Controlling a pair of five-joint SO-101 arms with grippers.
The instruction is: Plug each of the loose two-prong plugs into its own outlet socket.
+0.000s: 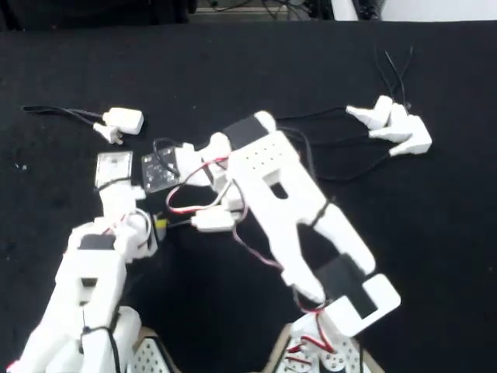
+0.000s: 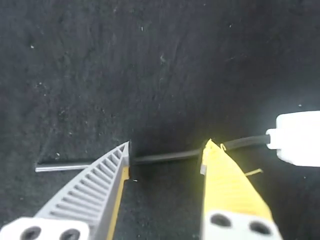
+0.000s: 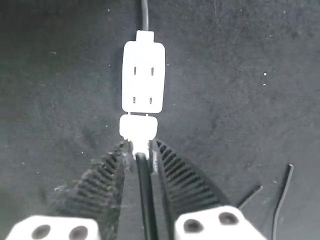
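Tabletop [image 1: 256, 70] of matte black, lint-flecked fabric carried two white plastic arms. The right pincer [image 3: 140, 150], with black ribbed fingers [image 3: 175, 170], was clamped shut on a small white plug [image 3: 138, 127] with rounded corners. The plug's black cord [image 3: 145, 200] ran back between the fingers. The plug's long axis lay in line with the outlet block [image 3: 143, 75], a smooth white oblong with two pairs of slots on its upper face. The plug pointed at the block and stood just off its short end, prongs partly showing. The block's own cord left from the opposite end.

The left pincer [image 2: 167, 150], with one ribbed grey finger [image 2: 95, 190] and one yellow, stood open astride a thin black cable [image 2: 165, 157] lying crosswise between its tips. That cable ended in the white outlet block just beside the yellow finger.

A spare plug [image 1: 124, 120] lay far from the block. A cluster of white connectors [image 1: 392, 128] sat well apart from it.
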